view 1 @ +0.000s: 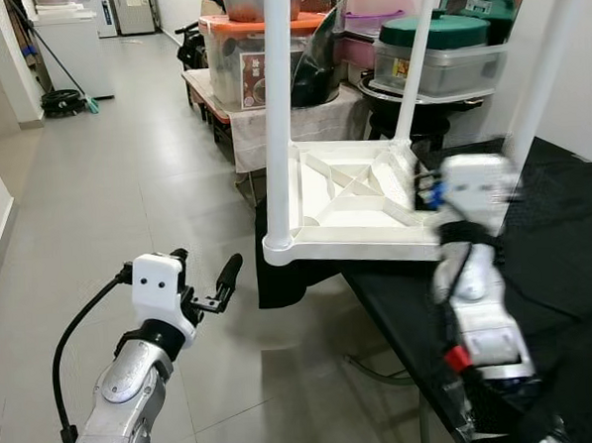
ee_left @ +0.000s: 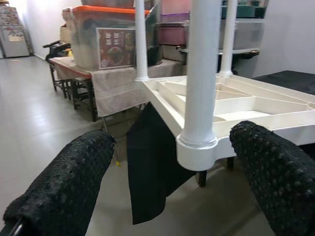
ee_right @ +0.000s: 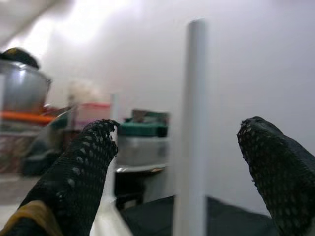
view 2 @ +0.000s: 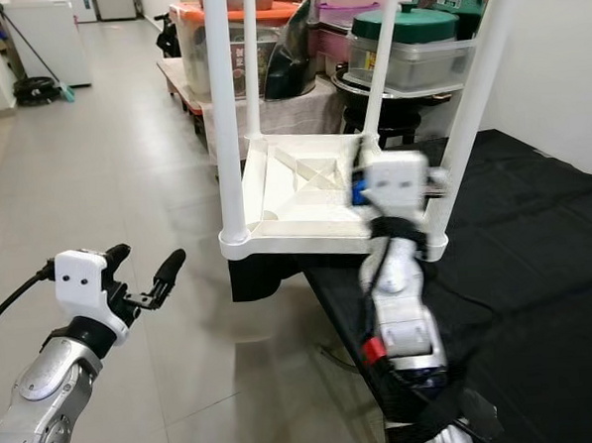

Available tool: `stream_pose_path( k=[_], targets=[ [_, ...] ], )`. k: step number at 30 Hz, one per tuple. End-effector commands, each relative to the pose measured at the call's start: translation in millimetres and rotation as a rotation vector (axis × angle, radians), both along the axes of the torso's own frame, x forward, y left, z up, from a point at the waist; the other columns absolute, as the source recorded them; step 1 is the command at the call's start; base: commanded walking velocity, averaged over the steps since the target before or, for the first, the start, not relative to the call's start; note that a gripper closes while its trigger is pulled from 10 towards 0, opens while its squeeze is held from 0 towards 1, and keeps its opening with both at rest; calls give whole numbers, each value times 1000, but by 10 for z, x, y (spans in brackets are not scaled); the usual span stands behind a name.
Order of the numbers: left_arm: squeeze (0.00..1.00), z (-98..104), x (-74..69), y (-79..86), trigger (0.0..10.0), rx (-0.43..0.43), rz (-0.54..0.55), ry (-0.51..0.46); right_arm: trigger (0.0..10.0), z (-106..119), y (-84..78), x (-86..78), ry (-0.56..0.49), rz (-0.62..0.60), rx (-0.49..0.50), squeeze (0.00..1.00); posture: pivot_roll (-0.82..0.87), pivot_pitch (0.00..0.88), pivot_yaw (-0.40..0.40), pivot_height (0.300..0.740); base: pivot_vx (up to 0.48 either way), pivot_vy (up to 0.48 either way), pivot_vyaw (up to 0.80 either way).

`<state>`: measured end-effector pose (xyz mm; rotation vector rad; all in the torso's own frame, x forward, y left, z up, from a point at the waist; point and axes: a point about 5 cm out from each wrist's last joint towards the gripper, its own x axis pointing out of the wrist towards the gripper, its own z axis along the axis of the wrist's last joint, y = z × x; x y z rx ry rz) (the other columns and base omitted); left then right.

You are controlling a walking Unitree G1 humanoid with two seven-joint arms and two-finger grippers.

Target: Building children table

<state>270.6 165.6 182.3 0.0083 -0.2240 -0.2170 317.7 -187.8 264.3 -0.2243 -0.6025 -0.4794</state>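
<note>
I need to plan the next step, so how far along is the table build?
All four legs stand in the corners of the upside-down white table, so fitting looks done. The right tool is open by the near right leg; the left tool is open, apart from the near left corner. Left: probably turning the table upright off the black cloth.

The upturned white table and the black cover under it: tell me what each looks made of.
White table: likely moulded plastic, glossy, going by its ribbed underside and smooth tubular legs. Black cover: seemingly matte cloth, since a corner hangs limp off the edge in the left wrist view.
</note>
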Motion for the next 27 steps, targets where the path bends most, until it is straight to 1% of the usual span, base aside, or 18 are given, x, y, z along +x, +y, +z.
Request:
stream_pose_path(
  k=[1, 4, 6, 7, 8, 10, 11, 12, 13, 16, 19, 20, 21, 22, 23, 24, 25, 27],
  targets=[
    [0, 10, -12, -8, 10000, 10, -8, -11, 10000, 15, -15, -33, -25, -22, -4, 0, 85, 0, -65, 740, 0, 0, 0],
    [0, 3, -24, -6, 10000, 11, -10, -9, 10000, 49, -41, -51, -50, -66, -7, 0, 90, 0, -64, 740, 0, 0, 0],
    [0, 3, -24, -6, 10000, 11, -10, -9, 10000, 49, -41, -51, -50, -66, -7, 0, 90, 0, -64, 740, 0, 0, 0],
    [0, 7, -28, 1, 10000, 14, -12, -8, 10000, 81, -110, -5, -60, -109, -7, 0, 97, 0, -54, 740, 0, 0, 0],
    [0, 7, -28, 1, 10000, 14, -12, -8, 10000, 81, -110, -5, -60, -109, -7, 0, 97, 0, -54, 740, 0, 0, 0],
    [0, 17, -30, 21, 10000, 19, -16, -6, 10000, 121, -200, 95, -56, -157, -8, 0, 103, 0, -48, 740, 0, 0, 0],
    [0, 17, -30, 21, 10000, 19, -16, -6, 10000, 121, -200, 95, -56, -157, -8, 0, 103, 0, -48, 740, 0, 0, 0],
    [0, 23, -29, 28, 10000, 23, -19, -6, 10000, 110, -233, 166, -33, -162, 11, 0, 108, 0, -44, 740, 0, 0, 0],
    [0, 29, -25, 28, 10000, 26, -22, -6, 10000, 75, -243, 261, 20, -141, 23, 0, 108, 0, -44, 740, 0, 0, 0],
    [0, 47, -15, 33, 10000, 32, -27, -7, 10000, -4, -272, 472, 123, -108, 72, 0, 129, 0, -39, 740, 0, 0, 0],
    [0, 49, -13, 33, 10000, 33, -29, -7, 10000, -7, -271, 499, 131, -98, 76, 0, 129, 0, -39, 740, 0, 0, 0],
    [0, 51, -10, 33, 10000, 35, -30, -7, 10000, -25, -245, 554, 161, -69, 66, 0, 132, 0, -38, 740, 0, 0, 0],
    [0, 51, -10, 33, 10000, 35, -30, -7, 10000, -25, -245, 554, 161, -69, 66, 0, 132, 0, -38, 740, 0, 0, 0],
    [0, 53, -9, 32, 10000, 37, -32, -7, 10000, -66, -253, 643, 223, -35, 77, 0, 137, 0, -40, 740, 0, 0, 0],
    [0, 53, -9, 32, 10000, 37, -32, -7, 10000, -66, -253, 643, 223, -35, 77, 0, 137, 0, -40, 740, 0, 0, 0],
    [0, 54, -8, 30, 10000, 39, -33, -8, 10000, -92, -284, 698, 262, -21, 105, 0, 143, 0, -47, 740, 0, 0, 0],
    [0, 59, -14, 36, 10000, 42, -29, -10, 10000, -49, -314, 757, 275, -12, 124, 0, 146, 0, -50, 740, 0, 0, 0],
    [0, 59, -19, 43, 10000, 43, -25, -10, 10000, -13, -292, 768, 265, -3, 117, 0, 148, 0, -53, 740, 0, 0, 0]
  ],
)
